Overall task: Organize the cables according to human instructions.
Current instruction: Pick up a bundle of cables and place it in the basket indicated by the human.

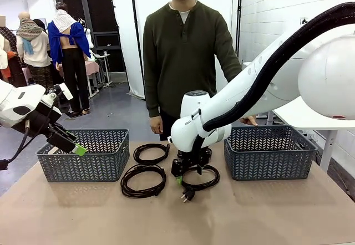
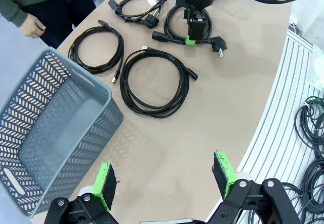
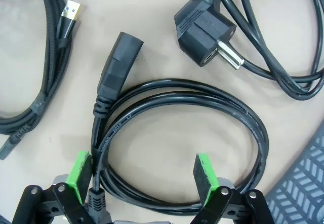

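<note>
Right wrist view: open right tool (image 3: 142, 169) poised over 1 coiled black rubbery power cable (image 3: 228, 110) on the beige table (image 3: 167, 143); centre both strands between pads before closing. Left tool (image 2: 164, 179) hangs open.

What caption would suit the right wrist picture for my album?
Open right gripper poised low over a coiled black power cable on the tan table.
</note>
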